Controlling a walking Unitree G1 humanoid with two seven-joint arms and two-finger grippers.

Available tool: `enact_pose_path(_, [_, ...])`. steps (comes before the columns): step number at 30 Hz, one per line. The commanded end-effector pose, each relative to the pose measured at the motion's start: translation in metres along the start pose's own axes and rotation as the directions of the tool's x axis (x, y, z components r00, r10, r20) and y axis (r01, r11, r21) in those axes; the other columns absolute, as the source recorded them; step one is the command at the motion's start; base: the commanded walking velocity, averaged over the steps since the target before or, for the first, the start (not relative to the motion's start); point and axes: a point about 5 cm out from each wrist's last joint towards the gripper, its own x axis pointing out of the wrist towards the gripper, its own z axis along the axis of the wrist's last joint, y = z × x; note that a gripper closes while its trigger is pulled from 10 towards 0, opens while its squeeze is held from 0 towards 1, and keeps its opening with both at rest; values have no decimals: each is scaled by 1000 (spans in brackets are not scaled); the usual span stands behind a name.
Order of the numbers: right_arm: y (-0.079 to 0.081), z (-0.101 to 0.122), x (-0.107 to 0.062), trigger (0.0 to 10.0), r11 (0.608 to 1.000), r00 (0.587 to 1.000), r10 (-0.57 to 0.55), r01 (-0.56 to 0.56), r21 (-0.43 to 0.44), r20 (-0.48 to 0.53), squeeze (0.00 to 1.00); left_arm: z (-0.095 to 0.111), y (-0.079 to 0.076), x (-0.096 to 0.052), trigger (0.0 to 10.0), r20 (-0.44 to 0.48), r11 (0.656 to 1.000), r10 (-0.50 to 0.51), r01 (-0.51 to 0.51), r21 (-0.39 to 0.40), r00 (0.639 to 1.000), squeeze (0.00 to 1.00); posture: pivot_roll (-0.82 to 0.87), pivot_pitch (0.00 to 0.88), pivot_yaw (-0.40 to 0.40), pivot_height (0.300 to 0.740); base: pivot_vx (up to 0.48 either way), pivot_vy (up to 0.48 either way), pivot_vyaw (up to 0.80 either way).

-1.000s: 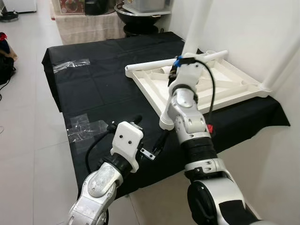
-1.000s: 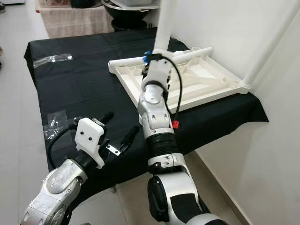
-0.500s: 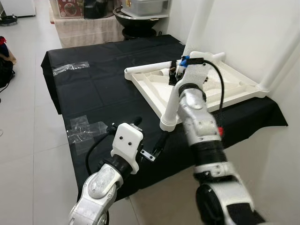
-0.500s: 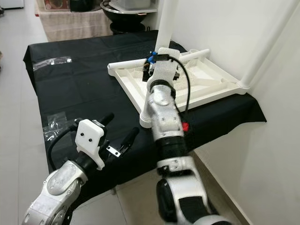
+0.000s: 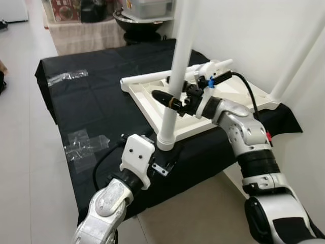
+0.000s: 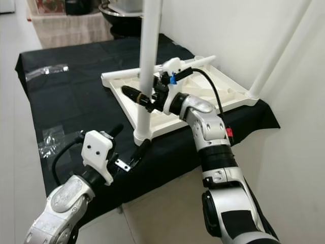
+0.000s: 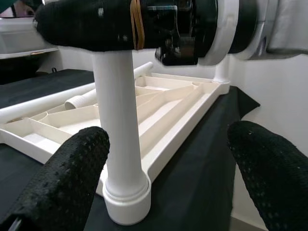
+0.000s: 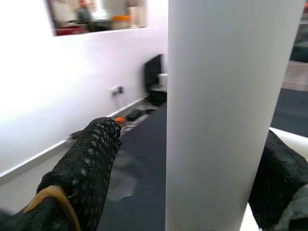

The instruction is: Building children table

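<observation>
Leg-fitting step: right gripper [image 5: 170, 100] jaws straddle the upright white leg [image 5: 175, 76], not clearly clamped; left gripper [image 5: 165, 162] jaws wide near its socket [image 5: 165, 143]; next, seat it firmly into the upturned tabletop [image 5: 152, 99]

The upright white leg [image 5: 175, 71] stands between the fingers of the right claw [image 5: 175, 101], so it blocks that gap. Ahead of the open left claw [image 7: 163, 159] the same leg's base and the tabletop frame [image 5: 223, 101] stand in the way; black surface [image 5: 96, 96] beside them is free.

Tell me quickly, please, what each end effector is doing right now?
Left end effector: open, holding nothing, facing the leg.
Right end effector: open around the leg, not clamped.
</observation>
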Motion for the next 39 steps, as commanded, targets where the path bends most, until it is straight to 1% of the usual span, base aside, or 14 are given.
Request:
enact_pose_path(1, [4,-2,5,10000,998,998,59,-59,3,4,0,-1,0,-1,10000,-3,1000,-2,2,8,1000,0,40,31,-94,740,0,0,0])
enact_pose_path(10, [5,-14,44,10000,993,997,63,-59,104,-36,0,0,-2,-4,10000,-7,1000,-8,8,0,1000,0,55,38,-103,740,0,0,0])
enact_pose_path(11, [4,-16,49,0,992,999,20,-15,123,-41,0,1,-2,-4,10000,-7,1000,-5,5,1,1000,0,59,42,-107,740,0,0,0])
enact_pose_path(17, [1,-15,50,0,994,1000,-19,21,108,-20,0,1,0,-5,10000,-11,1000,3,-3,4,1000,0,59,45,-108,740,0,0,0])
enact_pose_path(20, [-19,-14,39,0,962,963,-267,269,41,-49,0,0,0,-5,10000,-11,1000,5,-5,5,1000,0,47,43,-103,740,0,0,0])
enact_pose_path(22, [-23,-14,37,0,947,946,-320,321,27,-59,0,0,0,-4,10000,-11,1000,5,-5,6,1000,0,47,43,-103,740,0,0,0])
enact_pose_path(25, [-42,-15,19,0,819,818,-569,573,25,-89,0,0,-1,-2,10000,-7,1000,-1,1,4,1000,0,38,42,-97,740,0,0,0])
enact_pose_path(26, [-42,-15,19,0,819,818,-569,573,25,-89,0,0,-1,-2,10000,-7,1000,-1,1,4,1000,0,38,42,-97,740,0,0,0])
enact_pose_path(27, [-51,-14,6,0,698,695,-714,716,-14,-90,0,0,-2,-1,10000,-5,1000,-3,3,3,1000,0,36,39,-97,740,0,0,0])
enact_pose_path(28, [-51,-14,6,0,698,695,-714,716,-14,-90,0,0,-2,-1,10000,-5,1000,-3,3,3,1000,0,36,39,-97,740,0,0,0])
enact_pose_path(34, [-55,-7,-35,0,198,201,-979,977,-79,24,0,0,-1,0,10000,-2,1000,-7,7,4,1000,0,28,34,-91,740,0,0,0])
enact_pose_path(35, [-51,-7,-37,0,147,149,-988,987,-64,29,0,0,-1,0,10000,-2,1000,-8,8,5,1000,0,28,34,-91,740,0,0,0])
enact_pose_path(37, [-42,-7,-34,0,114,116,-993,992,-51,30,0,0,-1,0,10000,-1,1000,-8,8,5,1000,0,28,34,-91,740,0,0,0])
enact_pose_path(39, [-32,-6,-20,0,143,144,-989,989,-23,39,0,-1,-1,0,10000,-2,1000,-8,8,6,1000,0,33,28,-94,740,0,0,0])
